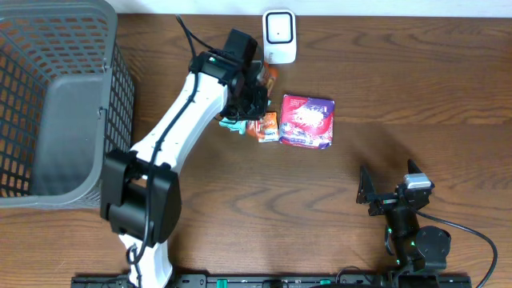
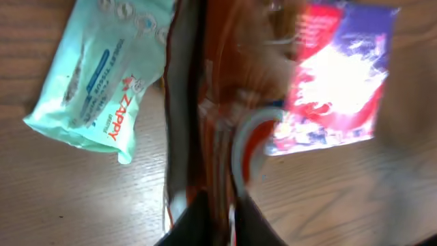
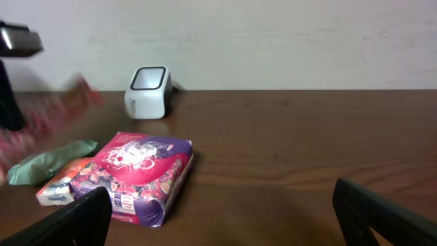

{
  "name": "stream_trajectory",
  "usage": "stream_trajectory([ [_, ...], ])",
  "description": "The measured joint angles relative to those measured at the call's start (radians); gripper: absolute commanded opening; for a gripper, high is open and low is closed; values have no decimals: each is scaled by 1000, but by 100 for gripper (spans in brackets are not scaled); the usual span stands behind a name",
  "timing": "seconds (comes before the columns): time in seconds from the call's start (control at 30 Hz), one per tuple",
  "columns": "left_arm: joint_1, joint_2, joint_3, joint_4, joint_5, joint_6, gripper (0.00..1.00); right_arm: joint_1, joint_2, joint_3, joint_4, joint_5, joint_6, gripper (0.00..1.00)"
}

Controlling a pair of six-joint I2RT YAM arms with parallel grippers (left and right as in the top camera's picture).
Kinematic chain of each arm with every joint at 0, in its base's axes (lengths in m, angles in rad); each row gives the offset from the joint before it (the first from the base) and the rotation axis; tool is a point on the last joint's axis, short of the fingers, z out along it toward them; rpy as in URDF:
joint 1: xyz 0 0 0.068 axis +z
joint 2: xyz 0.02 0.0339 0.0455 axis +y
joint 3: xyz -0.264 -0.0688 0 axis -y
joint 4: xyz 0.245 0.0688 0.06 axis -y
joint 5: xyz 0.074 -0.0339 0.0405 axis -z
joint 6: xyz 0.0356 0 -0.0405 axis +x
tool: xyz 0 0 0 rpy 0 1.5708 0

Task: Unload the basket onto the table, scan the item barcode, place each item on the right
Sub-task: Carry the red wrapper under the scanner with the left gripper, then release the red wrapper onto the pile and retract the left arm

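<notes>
Holding a blurred orange foil snack packet (image 2: 212,137), left gripper (image 2: 217,229) sits upper centre, beside the white box-shaped scanner (image 1: 279,36); right gripper (image 3: 222,219), lower right, jaws spread wide.

Look at your left arm (image 1: 170,122): glossy white shells on the long links, chunky black housings at the joints, and a thin black cable (image 1: 188,36) at its far end. Your right arm (image 1: 412,240) is black throughout, with a grey-topped camera block (image 1: 417,183) and a black lead (image 1: 480,236) on its right. The right end effector (image 3: 220,191) has two matte black fingers (image 3: 75,220).
</notes>
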Motion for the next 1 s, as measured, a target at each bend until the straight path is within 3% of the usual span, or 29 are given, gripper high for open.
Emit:
stream_trajectory([
  [0.07, 0, 19, 0, -3, -1, 3, 62, 0, 0, 0, 0, 0, 0, 99],
  [0.4, 10, 22, 0, -5, 0, -6, 62, 0, 0, 0, 0, 0, 0, 99],
  [0.57, 54, -62, -1, -6, -1, -6, 63, 0, 0, 0, 0, 0, 0, 99],
  [0.7, 101, -204, -1, -23, 0, -3, 79, 0, 0, 0, 0, 0, 0, 99],
  [0.73, 116, -248, -1, -36, -1, -2, 98, 0, 0, 0, 0, 0, 0, 99],
  [1.0, 212, -473, -1, -159, -28, -4, 98, 0, 0, 0, 0, 0, 0, 99],
])
